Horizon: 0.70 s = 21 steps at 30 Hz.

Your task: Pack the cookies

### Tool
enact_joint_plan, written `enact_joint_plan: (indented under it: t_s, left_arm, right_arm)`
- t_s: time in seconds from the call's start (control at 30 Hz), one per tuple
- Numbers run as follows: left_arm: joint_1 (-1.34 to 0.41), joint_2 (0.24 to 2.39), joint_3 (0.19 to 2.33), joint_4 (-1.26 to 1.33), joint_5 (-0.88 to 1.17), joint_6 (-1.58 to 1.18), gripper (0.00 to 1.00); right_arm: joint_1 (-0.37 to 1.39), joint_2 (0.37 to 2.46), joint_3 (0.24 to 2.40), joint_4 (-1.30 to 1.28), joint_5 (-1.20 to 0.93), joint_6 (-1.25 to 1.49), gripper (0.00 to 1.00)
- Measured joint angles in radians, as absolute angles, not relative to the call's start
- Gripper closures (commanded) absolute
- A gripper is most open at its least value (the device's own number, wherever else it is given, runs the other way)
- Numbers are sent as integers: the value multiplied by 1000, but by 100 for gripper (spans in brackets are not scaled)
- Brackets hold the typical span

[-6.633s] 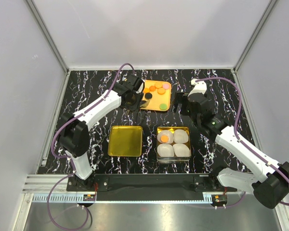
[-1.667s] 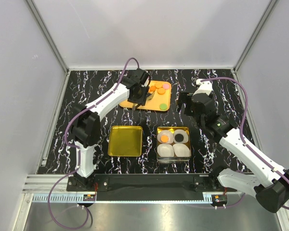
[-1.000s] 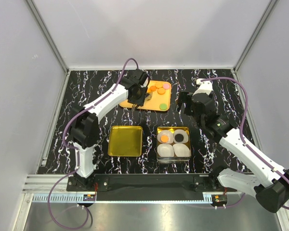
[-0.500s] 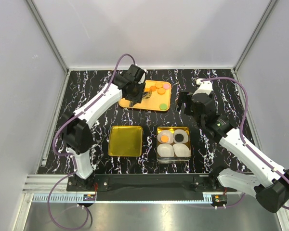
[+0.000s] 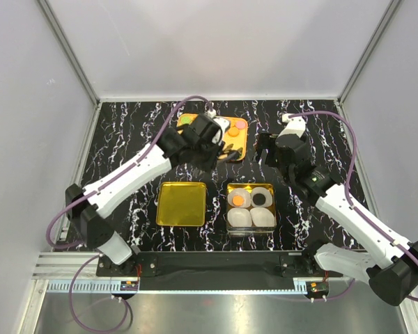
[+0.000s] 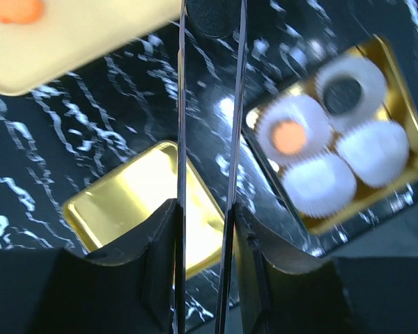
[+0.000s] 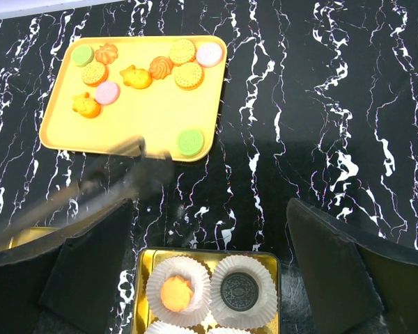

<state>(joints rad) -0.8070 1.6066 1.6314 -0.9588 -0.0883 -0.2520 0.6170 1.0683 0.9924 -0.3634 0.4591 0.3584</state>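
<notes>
Several cookies, orange [image 7: 189,75], pink [image 7: 106,92] and green [image 7: 190,141], lie on a yellow tray [image 7: 125,132]. A gold tin [image 7: 141,261] holds white paper cups; one has an orange cookie [image 7: 175,293], one a black cookie [image 7: 237,291]. My left gripper [image 5: 226,149] hangs over the tray's near edge. In the left wrist view its thin fingers [image 6: 182,104] are shut on a black cookie [image 6: 212,21], with the tin [image 6: 397,69] below to the right. My right gripper [image 7: 209,223] is open and empty, above the table to the right of the tray, behind the tin.
The square gold lid [image 5: 182,203] lies left of the tin [image 5: 229,188] and also shows in the left wrist view [image 6: 146,202]. Two paper cups at the tin's near side hold nothing that I can see. White walls close in the black marble table.
My left arm has risen and moved a little to the right, closer to the tin. The right arm has not moved.
</notes>
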Motion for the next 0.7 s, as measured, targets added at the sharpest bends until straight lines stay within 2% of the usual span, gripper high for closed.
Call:
enact_joint_plan:
  t_s: [0.3, 0.7]
  left_arm:
    - [-1000, 1463, 1474, -1010, -43, -293, 62]
    - [-1107, 1349, 1353, -1071, 28, -322, 61]
  right_arm:
    - [617, 1082, 992, -363, 463, 354, 0]
    - [617, 1093, 992, -363, 474, 351, 0]
